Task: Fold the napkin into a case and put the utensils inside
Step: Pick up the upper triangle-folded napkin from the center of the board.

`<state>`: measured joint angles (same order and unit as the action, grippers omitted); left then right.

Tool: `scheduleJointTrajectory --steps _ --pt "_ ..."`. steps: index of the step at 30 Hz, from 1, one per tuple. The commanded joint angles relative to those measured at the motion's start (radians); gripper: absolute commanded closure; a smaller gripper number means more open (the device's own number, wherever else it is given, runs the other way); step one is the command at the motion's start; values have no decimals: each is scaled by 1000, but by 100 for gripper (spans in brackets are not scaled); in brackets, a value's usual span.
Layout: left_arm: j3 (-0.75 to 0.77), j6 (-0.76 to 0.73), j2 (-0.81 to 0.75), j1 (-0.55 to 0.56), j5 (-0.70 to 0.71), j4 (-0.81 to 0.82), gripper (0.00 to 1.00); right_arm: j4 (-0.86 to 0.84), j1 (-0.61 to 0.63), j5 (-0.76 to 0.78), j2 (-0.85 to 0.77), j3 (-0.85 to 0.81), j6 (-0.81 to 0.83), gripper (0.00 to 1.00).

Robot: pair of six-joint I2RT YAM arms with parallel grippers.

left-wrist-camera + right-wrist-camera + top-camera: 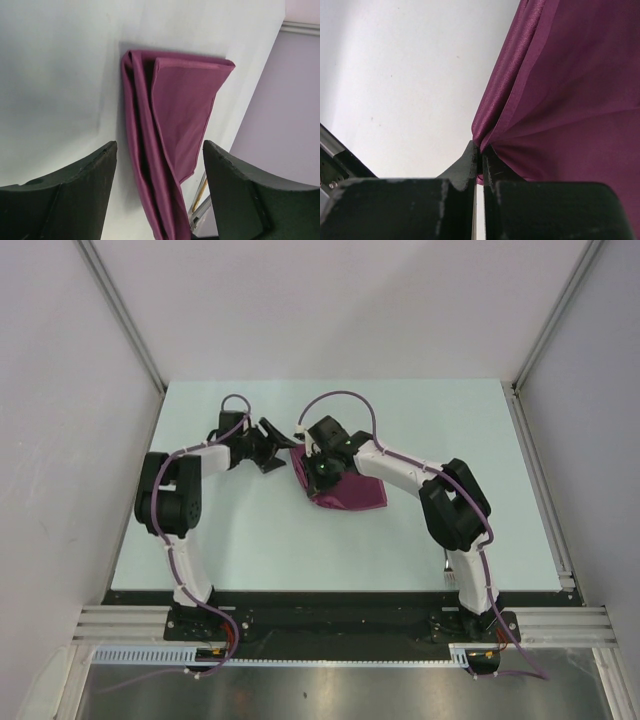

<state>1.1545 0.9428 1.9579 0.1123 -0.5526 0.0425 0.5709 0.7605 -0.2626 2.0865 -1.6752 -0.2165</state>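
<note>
The plum-magenta napkin (350,492) lies folded into layers at the table's middle. Its long folds run down the left wrist view (180,100). My right gripper (318,468) is shut on the napkin's left edge, and the cloth (560,100) bunches into the pinched jaws (481,150). My left gripper (278,445) stands just left of the napkin with its jaws open wide (160,145), and the cloth lies below the gap untouched. The utensils show beyond the napkin in the left wrist view, a golden piece (200,192) beside a silver one (197,212). They lie near the right arm's base (447,570).
The pale table (250,540) has metal rails along its right side (540,480) and near edge. Grey walls close in the left, back and right. Both arm bases sit at the front rail (340,625).
</note>
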Motion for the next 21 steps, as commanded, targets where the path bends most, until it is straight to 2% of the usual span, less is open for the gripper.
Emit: scheduleJointTrajectory --steps 1,8,14,21 --pt "103 -16 47 12 57 -83 25 -34 -7 -47 -49 0 -4 100" --pt "169 -33 122 23 95 -162 30 -32 -7 -50 -49 -9 -7 100" --pt "214 -19 180 46 106 -154 35 -37 -13 -56 -46 -14 -9 100" --pt "237 -19 228 49 97 -165 46 -42 -27 -59 -54 -12 -12 100"
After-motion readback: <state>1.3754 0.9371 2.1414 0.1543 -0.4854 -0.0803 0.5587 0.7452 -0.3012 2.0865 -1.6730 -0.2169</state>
